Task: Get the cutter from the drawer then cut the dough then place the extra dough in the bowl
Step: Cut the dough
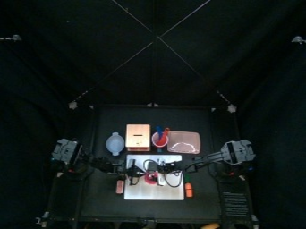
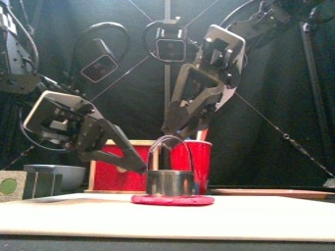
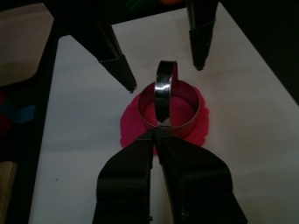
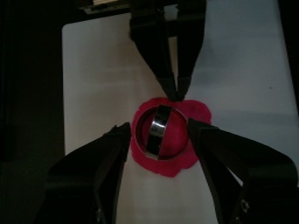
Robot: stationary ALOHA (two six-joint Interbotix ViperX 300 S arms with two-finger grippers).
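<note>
A round metal cutter (image 2: 170,181) stands on a flat red dough disc (image 2: 173,200) on the white cutting board (image 2: 78,208). My left gripper (image 3: 158,137) is shut on the cutter's wire handle, reaching in from the left (image 2: 139,165). My right gripper (image 4: 162,144) is open, its fingers standing either side of the cutter (image 4: 163,129) well above the dough (image 4: 176,162). From the front the right gripper (image 2: 178,127) comes down from above behind the cutter. The left wrist view shows the cutter (image 3: 163,92) from above at an angle, with pink dough (image 3: 193,122) around it.
Behind the board stand the wooden box (image 1: 138,136), the blue-grey bowl (image 1: 114,142) to its left, a red cup (image 1: 160,136) and the pink tray (image 1: 183,140) to the right. A small reddish piece (image 1: 121,186) lies left of the board.
</note>
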